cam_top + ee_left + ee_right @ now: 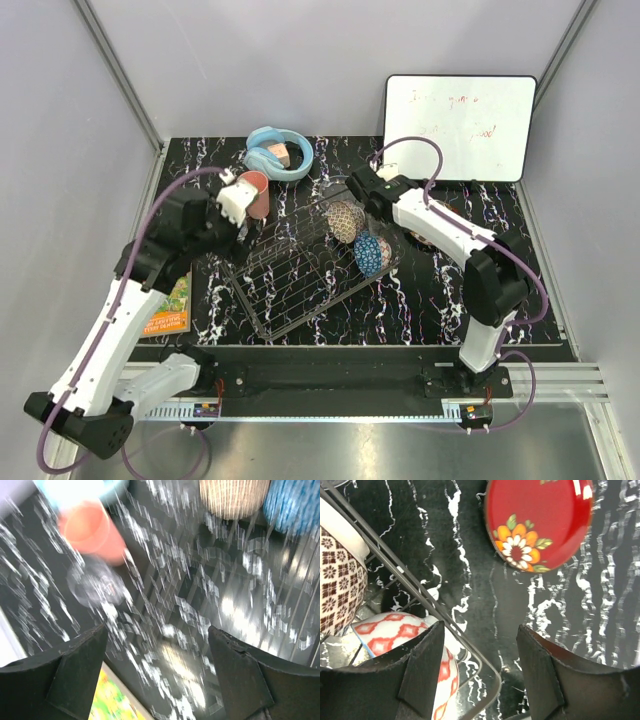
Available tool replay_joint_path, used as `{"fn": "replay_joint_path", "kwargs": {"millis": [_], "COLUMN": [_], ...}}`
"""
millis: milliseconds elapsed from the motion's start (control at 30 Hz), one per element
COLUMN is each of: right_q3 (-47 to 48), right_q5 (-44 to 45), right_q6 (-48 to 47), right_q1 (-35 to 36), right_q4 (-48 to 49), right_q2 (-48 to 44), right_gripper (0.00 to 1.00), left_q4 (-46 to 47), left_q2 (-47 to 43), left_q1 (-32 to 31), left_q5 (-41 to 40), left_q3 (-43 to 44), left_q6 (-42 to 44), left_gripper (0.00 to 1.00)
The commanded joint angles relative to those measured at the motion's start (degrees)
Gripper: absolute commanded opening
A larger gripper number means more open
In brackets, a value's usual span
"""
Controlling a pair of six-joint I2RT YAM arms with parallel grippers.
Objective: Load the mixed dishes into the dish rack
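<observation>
Red lacquer dish (540,525) lies beyond right tool (480,630).

Headphones (278,152) crowd cup (256,192); near half of rack (290,290) free

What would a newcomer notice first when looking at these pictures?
The chrome wire dish rack sits in the middle of the black table, a beige patterned bowl and a blue patterned bowl propped on edge at its right end. Outside it, a red lacquer dish with an orange flower lies ahead of the open right gripper. At the back, a salmon-pink cup sits by light blue headphones.
</observation>
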Motion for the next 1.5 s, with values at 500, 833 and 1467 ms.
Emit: {"fn": "replay_joint_path", "kwargs": {"millis": [500,833,1467], "right_q3": [-13.0,-24.7,-36.3], "right_q5": [-8.6,-16.9,-21.6], "right_q6": [1.7,7.9,18.4], "right_q1": [-3.1,-3.0,4.5], "right_q4": [5.8,5.5,5.1], "right_q2": [-9.5,-17.4,-28.4], "right_gripper": [0.22,0.00,0.00], "left_q4": [-4.6,-6.0,-0.9], "left_q2": [6.5,5.0,24.9], "left_q1": [-0.1,0.2,0.3], "left_q5": [-10.0,-12.9,-4.9], "left_q3": [-12.5,-11.5,-2.6], "left_q6": [-3.6,-2.7,-7.5], "left_gripper": [0.80,0.81,0.74]}}
